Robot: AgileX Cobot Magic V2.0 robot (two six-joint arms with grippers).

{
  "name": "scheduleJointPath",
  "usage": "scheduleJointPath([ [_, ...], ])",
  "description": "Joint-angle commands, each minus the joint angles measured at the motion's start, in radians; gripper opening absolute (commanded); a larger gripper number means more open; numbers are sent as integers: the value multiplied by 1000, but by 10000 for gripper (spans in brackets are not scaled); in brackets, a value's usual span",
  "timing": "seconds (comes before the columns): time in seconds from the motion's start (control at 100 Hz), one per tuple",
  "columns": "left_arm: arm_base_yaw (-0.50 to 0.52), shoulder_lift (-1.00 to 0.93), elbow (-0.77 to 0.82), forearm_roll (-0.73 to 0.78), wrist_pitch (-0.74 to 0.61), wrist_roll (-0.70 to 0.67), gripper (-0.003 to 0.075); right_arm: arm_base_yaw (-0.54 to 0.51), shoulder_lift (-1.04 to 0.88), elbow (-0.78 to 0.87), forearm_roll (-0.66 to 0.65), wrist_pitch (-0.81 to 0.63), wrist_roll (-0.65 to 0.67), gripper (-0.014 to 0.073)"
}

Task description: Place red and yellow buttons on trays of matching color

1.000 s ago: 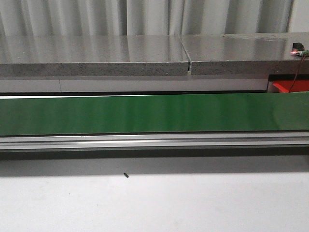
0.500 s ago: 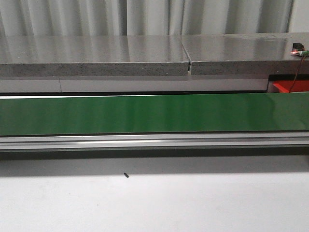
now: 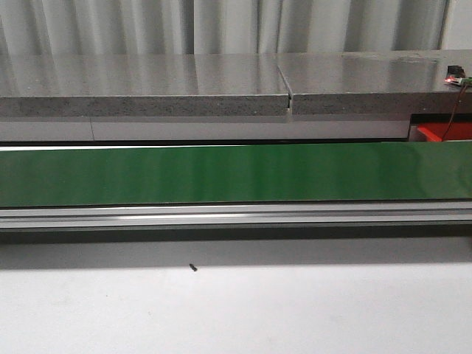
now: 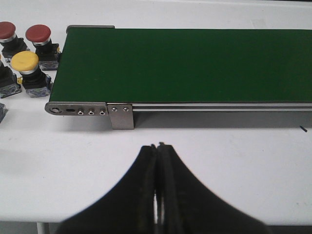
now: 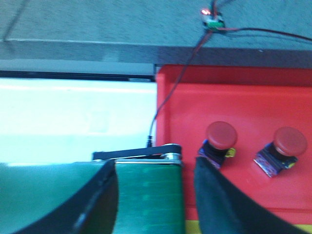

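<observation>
Buttons sit at both ends of the belt (image 3: 236, 174), which runs crosswise in front of the robot, bare and green. At its left end, on the white table (image 4: 204, 161), stand two red buttons (image 4: 38, 34) and one yellow button (image 4: 25, 60), caps up, stems upright on dark square bases. The farthest red one (image 4: 6, 30) is partly cut off at the frame edge, and more dark bases beside it are only partly visible.

Over the table near that end hangs the left gripper (image 4: 157, 156), its black fingers (image 4: 146, 175) pressed together with only a sliver of light between them, holding nothing and touching nothing.

A small dark speck (image 3: 192, 268) lies on the table before the belt.

At the right end the right gripper (image 5: 155, 195) hangs with its fingers (image 5: 214, 200) spread wide, empty, straddling the belt's end roller. Just beyond it lies the red tray (image 5: 243, 102), holding two red buttons (image 5: 220, 135) (image 5: 289, 141), caps up and leaning slightly. A strip of yellow shows at the tray's near edge; I cannot tell what it is. That view is blurred. A small board (image 5: 212, 20) with a lit red light sits on the grey ledge (image 3: 147, 85), wires trailing down.
</observation>
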Motion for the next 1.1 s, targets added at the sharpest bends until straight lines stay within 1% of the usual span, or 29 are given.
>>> scheduleJointPath([
  [0.0, -8, 6, -26, -16, -60, -1, -20, 25, -93, 4, 20, -43, -16, 227],
  [0.09, -8, 6, -26, -16, -60, -1, -20, 43, -154, 32, 20, -34, -16, 117],
  [0.18, -8, 6, -26, -16, -60, -1, -20, 53, -205, 60, 21, -17, -15, 45],
  [0.44, -8, 6, -26, -16, -60, -1, -20, 87, -345, 178, 29, 23, -15, -60],
  [0.56, -8, 6, -26, -16, -60, -1, -20, 101, -415, 250, 52, 26, -14, -64],
  [0.7, -10, 6, -26, -16, -117, -1, -20, 102, -509, 335, 64, 30, -14, -64],
  [0.89, -15, 6, -26, -16, -119, -1, -20, 102, -654, 441, 66, 32, -14, -64],
  [1.09, -15, 6, -26, -16, -119, -1, -20, 102, -794, 511, 67, 38, -14, -64],
])
